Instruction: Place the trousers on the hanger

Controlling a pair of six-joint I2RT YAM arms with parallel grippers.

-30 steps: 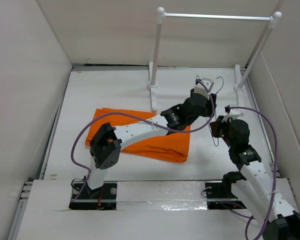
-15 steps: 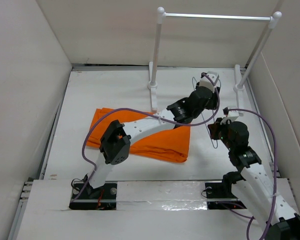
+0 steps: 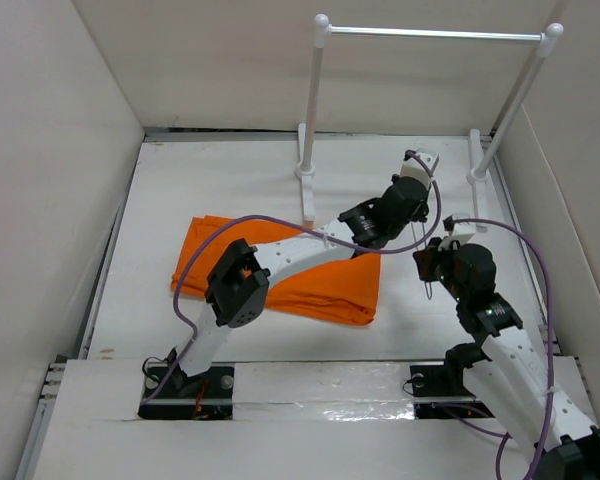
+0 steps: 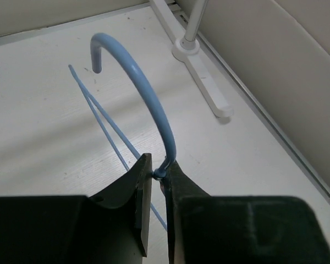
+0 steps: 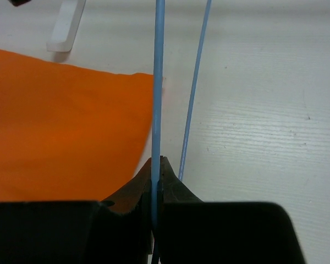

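Observation:
The hanger (image 4: 154, 104) is thin pale blue wire; its hook curves up above the white floor. My left gripper (image 4: 158, 165) is shut on its neck, just below the hook. In the top view that left gripper (image 3: 420, 172) is reached out to the right, beside the rail's right foot. My right gripper (image 5: 156, 162) pinches a straight wire of the hanger (image 5: 158, 82) between its tips, and a second wire runs just to the right. The orange trousers (image 3: 320, 295) lie folded flat under the left arm, left of the right gripper (image 3: 428, 268), and fill the left of the right wrist view (image 5: 60, 121).
The white rail stand with its metal crossbar (image 3: 435, 35) is at the back; its left post (image 3: 308, 150) stands just behind the trousers and its right foot (image 4: 201, 71) lies close to the hook. White walls enclose the table on the left, the back and the right (image 3: 570, 220).
My left gripper has edged slightly back at the hanger's hook and shut on its neck. The right gripper has edged slightly left, still on the wire. The trousers have not moved.

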